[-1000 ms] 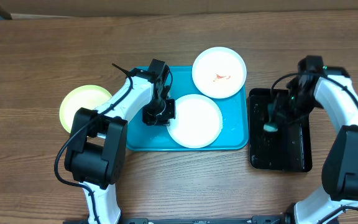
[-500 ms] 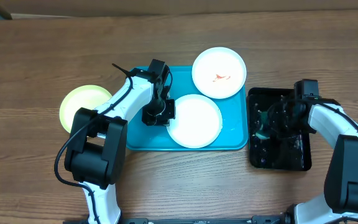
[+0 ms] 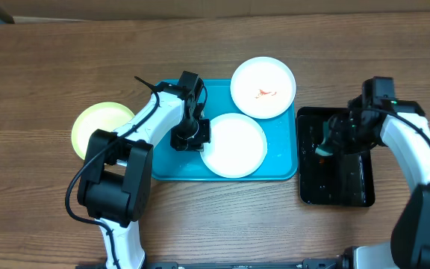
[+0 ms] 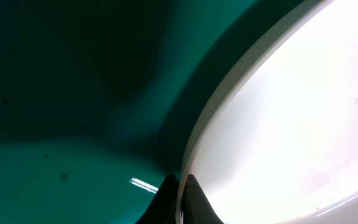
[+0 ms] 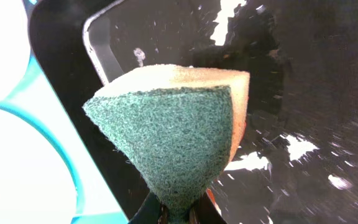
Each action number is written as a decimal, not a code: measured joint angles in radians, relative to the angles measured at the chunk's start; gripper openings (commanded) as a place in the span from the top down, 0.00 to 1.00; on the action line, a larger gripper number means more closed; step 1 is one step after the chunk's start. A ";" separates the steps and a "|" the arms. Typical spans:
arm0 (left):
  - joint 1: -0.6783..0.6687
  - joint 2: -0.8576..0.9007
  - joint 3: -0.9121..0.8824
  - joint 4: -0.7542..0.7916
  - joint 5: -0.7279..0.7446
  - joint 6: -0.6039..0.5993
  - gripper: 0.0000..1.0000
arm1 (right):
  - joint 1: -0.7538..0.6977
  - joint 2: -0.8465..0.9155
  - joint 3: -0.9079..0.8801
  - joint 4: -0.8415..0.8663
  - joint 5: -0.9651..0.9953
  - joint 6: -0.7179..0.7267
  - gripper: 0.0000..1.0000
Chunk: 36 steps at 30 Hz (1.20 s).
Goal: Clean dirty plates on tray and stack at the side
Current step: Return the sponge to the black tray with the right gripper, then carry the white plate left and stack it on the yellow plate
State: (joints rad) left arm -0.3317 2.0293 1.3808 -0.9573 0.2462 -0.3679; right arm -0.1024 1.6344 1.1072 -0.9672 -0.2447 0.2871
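Note:
The turquoise tray holds a clean-looking white plate. My left gripper is shut on that plate's left rim, seen close in the left wrist view. A second white plate with an orange-red smear rests on the tray's far right corner. The pale yellow-green plate lies on the table left of the tray. My right gripper is shut on a green and yellow sponge, held over the black tray.
The black tray is wet with white flecks and sits right beside the turquoise tray's right edge. Wooden table surrounds both trays. A black cable tie sticks out near the left arm.
The right arm with the sponge moved over the black tray, dipping toward its left-middle and then shifting slightly right. The left gripper and all plates stayed still.

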 measured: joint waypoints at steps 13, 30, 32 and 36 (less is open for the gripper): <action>0.000 0.000 0.000 0.000 0.000 0.000 0.96 | 0.000 -0.011 -0.245 0.158 0.157 0.060 0.92; 0.005 0.000 0.000 -0.004 -0.003 0.000 0.96 | 0.000 -0.014 -0.104 0.050 0.042 0.034 0.96; 0.008 0.000 0.000 -0.007 -0.003 0.000 0.96 | 0.000 -0.014 -0.037 0.026 0.043 0.031 0.96; 0.014 0.000 0.000 -0.008 -0.003 0.000 0.96 | 0.000 -0.014 0.013 0.028 0.043 0.027 0.96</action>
State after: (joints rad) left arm -0.3180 2.0293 1.3808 -0.9649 0.2432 -0.3679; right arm -0.1020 1.6199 1.1198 -0.9390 -0.2016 0.3138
